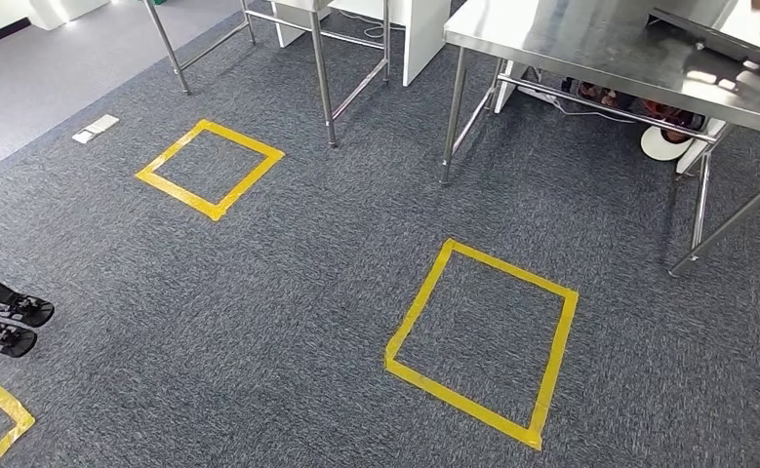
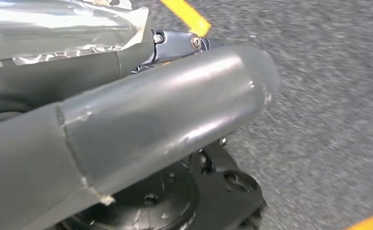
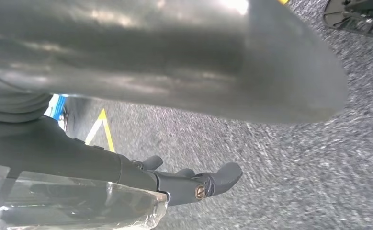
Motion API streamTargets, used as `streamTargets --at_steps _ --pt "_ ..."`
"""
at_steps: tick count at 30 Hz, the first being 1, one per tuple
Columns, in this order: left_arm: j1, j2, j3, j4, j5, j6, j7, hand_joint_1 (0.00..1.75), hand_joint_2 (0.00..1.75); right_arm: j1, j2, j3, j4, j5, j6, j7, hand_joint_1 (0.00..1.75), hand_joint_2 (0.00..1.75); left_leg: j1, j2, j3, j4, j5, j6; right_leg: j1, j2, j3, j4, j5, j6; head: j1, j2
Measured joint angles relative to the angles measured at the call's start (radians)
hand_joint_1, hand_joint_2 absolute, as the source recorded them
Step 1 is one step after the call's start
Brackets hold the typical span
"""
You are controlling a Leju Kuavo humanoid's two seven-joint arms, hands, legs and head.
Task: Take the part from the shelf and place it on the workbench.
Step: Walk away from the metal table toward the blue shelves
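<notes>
A taped square (image 1: 481, 337) lies on the carpet (image 1: 298, 283) before the steel table (image 1: 590, 49); another square (image 1: 210, 168) lies left.

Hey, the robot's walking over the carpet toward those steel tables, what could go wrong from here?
1. The steel table has thin legs and a low crossbar right by the nearer yellow tape square; a step too far could likely knock them.
2. Another robot's feet sit close at the left edge, so a turn that way risks contact.
3. A floor socket plate lies in the carpet, a possible trip point.
</notes>
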Motion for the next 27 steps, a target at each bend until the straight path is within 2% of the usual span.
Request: streamTargets --at_steps 1,2,3,5,6,8,10,11,12,13,14,16,17,18,19,20,21,22,23,25,26,27 --pt "-0.001 0.002 -0.010 -0.001 0.001 -0.013 0.018 0.00 0.00 -0.001 0.000 0.000 0.000 0.002 0.004 0.000 0.00 0.00 -0.002 0.022 0.040 -0.072 0.025 0.004 0.004 -0.009 0.003 0.001 -0.004 0.004 0.000 0.000" --pt "-0.003 0.003 -0.022 -0.001 0.001 -0.024 0.036 0.00 0.00 -0.001 0.000 0.000 0.000 0.005 0.007 0.000 0.00 0.00 -0.004 0.038 0.066 -0.120 0.039 0.009 0.009 -0.017 0.006 0.002 -0.007 0.009 0.002 0.000" --pt "-0.005 0.003 -0.034 -0.001 0.001 -0.033 0.054 0.00 0.00 -0.002 -0.001 0.000 0.000 0.009 0.009 0.001 0.00 0.00 -0.007 0.047 0.078 -0.145 0.044 0.015 0.014 -0.025 0.008 0.003 -0.010 0.013 0.004 0.000" --pt "-0.006 0.003 -0.059 -0.001 0.004 -0.046 0.087 0.00 0.00 -0.006 -0.002 0.000 0.000 0.013 0.012 0.009 0.00 0.00 -0.012 0.029 0.075 -0.151 0.045 0.028 0.019 -0.043 0.013 0.002 -0.013 0.022 0.009 0.000" --pt "-0.005 0.002 -0.071 -0.001 0.004 -0.051 0.100 0.00 0.00 -0.008 -0.003 0.000 0.000 0.014 0.016 0.014 0.00 0.00 -0.012 0.019 0.074 -0.155 0.049 0.036 0.017 -0.040 0.013 0.005 -0.017 0.027 0.009 0.000" --pt "-0.006 0.001 -0.095 0.001 0.001 -0.055 0.119 0.00 0.00 -0.010 -0.004 -0.001 0.000 0.014 0.026 0.020 0.00 0.00 -0.009 -0.001 0.073 -0.163 0.058 0.051 0.012 0.003 -0.008 0.055 -0.049 0.032 0.011 0.000" --pt "-0.012 0.000 -0.121 0.007 -0.009 -0.057 0.137 0.00 0.00 -0.007 -0.005 -0.002 0.000 0.012 0.038 0.024 0.00 0.00 -0.008 -0.024 0.067 -0.165 0.063 0.060 0.005 0.053 -0.073 0.189 -0.108 0.029 0.014 0.000" --pt "-0.015 -0.001 -0.134 0.012 -0.014 -0.057 0.145 0.00 0.00 -0.006 -0.005 -0.004 0.000 0.012 0.042 0.025 0.00 0.00 -0.009 -0.037 0.065 -0.165 0.064 0.061 0.003 0.062 -0.108 0.258 -0.131 0.030 0.014 0.000" --pt "-0.017 -0.002 -0.146 0.018 -0.018 -0.058 0.151 0.00 0.00 -0.004 -0.005 -0.006 0.000 0.011 0.044 0.028 0.00 0.00 -0.009 -0.052 0.064 -0.164 0.065 0.062 0.001 0.067 -0.133 0.303 -0.141 0.034 0.014 0.000" --pt "-0.018 -0.002 -0.156 0.022 -0.021 -0.058 0.156 0.00 0.00 -0.002 -0.005 -0.008 0.000 0.010 0.046 0.029 0.00 0.00 -0.009 -0.067 0.064 -0.164 0.066 0.061 0.000 0.069 -0.138 0.305 -0.131 0.042 0.015 0.000" --pt "-0.018 -0.002 -0.164 0.026 -0.023 -0.058 0.157 0.00 0.00 -0.002 -0.006 -0.011 0.000 0.010 0.046 0.030 0.00 0.00 -0.009 -0.081 0.064 -0.163 0.067 0.060 -0.003 0.073 -0.122 0.264 -0.105 0.053 0.015 0.000" --pt "-0.021 -0.002 -0.176 0.032 -0.024 -0.058 0.158 0.00 0.00 0.000 -0.006 -0.015 0.000 0.009 0.046 0.032 0.00 0.00 -0.009 -0.109 0.064 -0.159 0.068 0.054 -0.011 0.100 -0.063 0.121 -0.040 0.069 0.016 0.000" --pt "-0.022 -0.002 -0.181 0.034 -0.025 -0.058 0.158 0.00 0.00 0.000 -0.006 -0.016 0.000 0.009 0.047 0.032 0.00 0.00 -0.011 -0.121 0.062 -0.156 0.068 0.049 -0.013 0.114 -0.042 0.064 -0.017 0.068 0.017 0.000" --pt "-0.024 -0.002 -0.186 0.036 -0.027 -0.058 0.158 0.00 0.00 -0.001 -0.006 -0.017 0.001 0.009 0.048 0.033 0.00 0.00 -0.012 -0.129 0.060 -0.153 0.067 0.042 -0.012 0.123 -0.032 0.034 -0.006 0.063 0.016 0.000" --pt "-0.024 -0.002 -0.191 0.038 -0.030 -0.058 0.160 0.00 0.00 -0.003 -0.006 -0.018 0.001 0.009 0.052 0.034 0.00 0.00 -0.012 -0.137 0.057 -0.153 0.068 0.036 -0.008 0.124 -0.031 0.027 -0.004 0.053 0.016 0.000" --pt "-0.024 -0.002 -0.196 0.042 -0.035 -0.058 0.163 0.00 0.00 -0.005 -0.006 -0.018 0.001 0.009 0.057 0.036 0.00 0.00 -0.011 -0.144 0.055 -0.154 0.069 0.029 -0.006 0.114 -0.030 0.026 -0.001 0.043 0.016 0.000" --pt "-0.025 -0.002 -0.202 0.047 -0.039 -0.058 0.167 0.00 0.00 -0.006 -0.005 -0.018 0.001 0.009 0.061 0.041 0.00 0.00 -0.008 -0.142 0.052 -0.152 0.069 0.024 -0.008 0.105 -0.027 0.025 0.002 0.034 0.015 0.000" --pt "-0.025 -0.002 -0.208 0.052 -0.043 -0.060 0.172 0.00 0.00 -0.007 -0.005 -0.018 0.001 0.009 0.064 0.047 0.00 0.00 -0.006 -0.126 0.045 -0.139 0.059 0.020 -0.010 0.095 -0.025 0.023 0.005 0.024 0.015 0.000" --pt "-0.026 -0.001 -0.213 0.057 -0.047 -0.064 0.178 0.00 0.00 -0.006 -0.004 -0.018 0.001 0.010 0.067 0.054 0.00 0.00 -0.005 -0.101 0.030 -0.107 0.037 0.016 -0.012 0.084 -0.024 0.022 0.009 0.015 0.013 0.000" --pt "-0.031 0.000 -0.224 0.065 -0.055 -0.075 0.188 0.00 0.00 -0.002 -0.002 -0.019 0.001 0.011 0.072 0.066 0.00 0.00 -0.004 -0.048 -0.024 0.011 -0.033 0.010 -0.008 0.059 -0.026 0.021 0.011 0.002 0.009 0.000" --pt "-0.034 0.001 -0.229 0.068 -0.059 -0.079 0.192 0.00 0.00 0.001 -0.001 -0.019 0.001 0.012 0.075 0.071 0.00 0.00 -0.003 -0.038 -0.056 0.079 -0.064 0.006 -0.005 0.045 -0.028 0.022 0.010 -0.001 0.007 0.000" --pt "-0.036 0.001 -0.235 0.071 -0.061 -0.081 0.193 0.00 0.00 0.002 0.000 -0.019 0.001 0.012 0.076 0.074 0.00 0.00 -0.002 -0.033 -0.078 0.127 -0.081 0.004 -0.003 0.032 -0.032 0.022 0.010 -0.001 0.008 0.000"
